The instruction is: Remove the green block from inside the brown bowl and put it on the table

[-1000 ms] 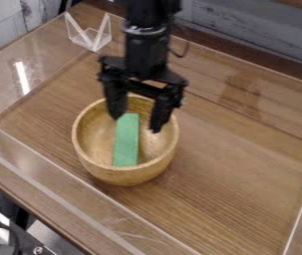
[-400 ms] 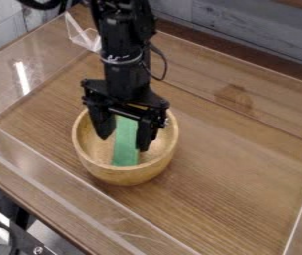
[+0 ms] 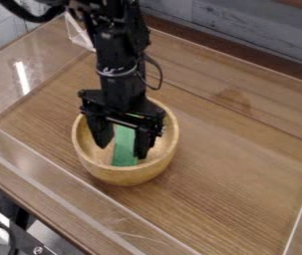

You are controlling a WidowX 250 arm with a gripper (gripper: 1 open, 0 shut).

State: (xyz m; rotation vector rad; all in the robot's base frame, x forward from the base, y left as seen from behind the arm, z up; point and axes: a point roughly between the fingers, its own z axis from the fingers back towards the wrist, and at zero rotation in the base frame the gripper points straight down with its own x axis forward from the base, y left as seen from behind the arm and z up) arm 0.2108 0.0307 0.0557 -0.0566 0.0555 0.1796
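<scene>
Since the arm has been lowered over the past second, the scene is best read from the worktop inward; its wood-grain surface is bordered by clear acrylic walls, and no loose object other than the bowl and its contents can be seen on it; the brown bowl is seated toward the near-left part of the worktop, apart from the walls, and its position is unchanged from a second ago; what has changed is the arm, which has been brought down and slightly leftward in the picture, so that the end effector, earlier held at rim height, is now sunk inside the bowl; its fingers are spread wide apart and nothing is clamped between them; the green block is lying inside the bowl, leaning along the inner wall, and is now bracketed by one finger on each side; whether the fingers are touching it cannot be told; the approach is therefore judged nearly complete, while closing, lifting and placing on the worktop are not yet done.
</scene>
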